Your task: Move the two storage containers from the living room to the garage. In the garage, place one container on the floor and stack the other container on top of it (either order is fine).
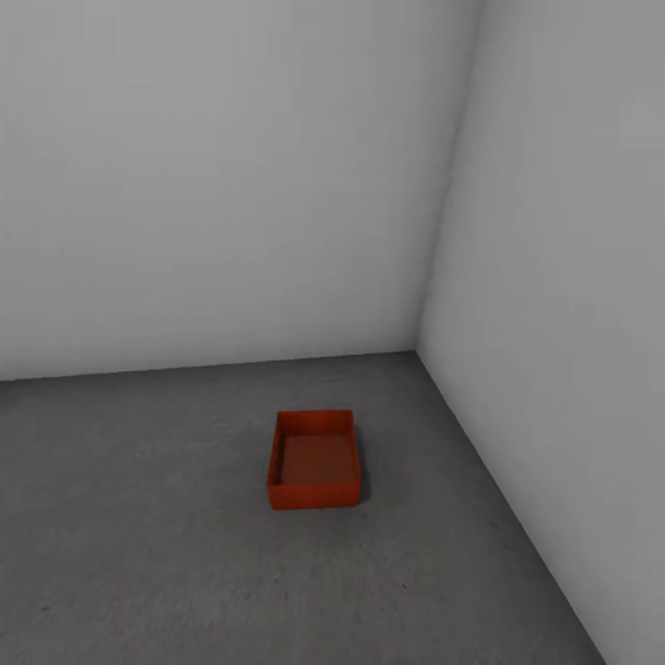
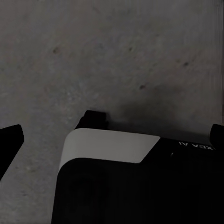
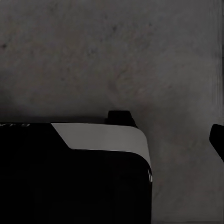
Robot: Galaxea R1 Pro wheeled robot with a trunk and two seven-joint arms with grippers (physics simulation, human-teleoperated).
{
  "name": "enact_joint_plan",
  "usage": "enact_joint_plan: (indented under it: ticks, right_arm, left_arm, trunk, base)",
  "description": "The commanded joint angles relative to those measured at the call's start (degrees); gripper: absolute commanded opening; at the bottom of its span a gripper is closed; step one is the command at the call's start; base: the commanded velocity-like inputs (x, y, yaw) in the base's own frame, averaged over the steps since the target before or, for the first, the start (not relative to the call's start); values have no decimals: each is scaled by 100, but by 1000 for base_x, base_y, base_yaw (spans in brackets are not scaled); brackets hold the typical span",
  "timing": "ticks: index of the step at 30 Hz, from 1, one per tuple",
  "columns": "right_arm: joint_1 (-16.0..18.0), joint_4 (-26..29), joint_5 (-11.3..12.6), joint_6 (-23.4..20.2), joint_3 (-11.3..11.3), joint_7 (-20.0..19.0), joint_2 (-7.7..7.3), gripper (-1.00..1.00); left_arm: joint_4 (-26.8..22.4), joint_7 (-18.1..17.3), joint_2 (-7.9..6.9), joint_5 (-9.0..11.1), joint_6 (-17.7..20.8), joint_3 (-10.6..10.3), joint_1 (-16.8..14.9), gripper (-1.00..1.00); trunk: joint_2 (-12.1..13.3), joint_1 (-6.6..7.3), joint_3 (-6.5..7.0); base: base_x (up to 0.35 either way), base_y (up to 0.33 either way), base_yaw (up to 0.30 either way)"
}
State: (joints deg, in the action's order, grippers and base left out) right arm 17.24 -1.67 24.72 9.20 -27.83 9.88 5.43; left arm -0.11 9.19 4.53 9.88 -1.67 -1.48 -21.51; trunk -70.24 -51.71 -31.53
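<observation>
One red-orange box sat on the dark grey floor near the corner where two plain white walls met. It was open on top, with low walls that leaned out a little. It looked empty, and nothing sat on top of it. It was probably put there as the bottom box, so the second one could go on it — that part was not done yet.

The floor looked rough and speckled, like concrete. The walls looked smooth and bare.

Both wrist cameras looked down at that same rough floor, over the robot's black and white base. Dark finger tips showed at the picture edges with nothing between them — so both grippers looked spread apart and held nothing.
</observation>
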Motion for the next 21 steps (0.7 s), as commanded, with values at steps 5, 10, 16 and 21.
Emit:
enact_joint_plan:
  ticks: [5, 10, 16, 21]
  right_arm:
    - [7, -18, 51, 29, -47, 5, 2, 100]
    - [7, -18, 51, 29, -47, 5, 2, 100]
    - [7, -18, 51, 29, -47, 5, 2, 100]
    - [7, -18, 51, 29, -47, 5, 2, 100]
  left_arm:
    - [2, 13, 0, 49, -17, -19, -3, 100]
    - [2, 13, -6, 49, -17, -19, -3, 100]
    - [2, 13, 5, 49, -17, -19, -3, 100]
    - [2, 13, 5, 49, -17, -19, -3, 100]
  trunk:
    - [199, 111, 85]
    - [400, 220, 175]
    - [640, 352, 283]
    - [841, 462, 373]
  base:
    - [0, 0, -245]
    - [0, 0, -245]
    - [0, 0, -244]
    - [0, 0, -244]
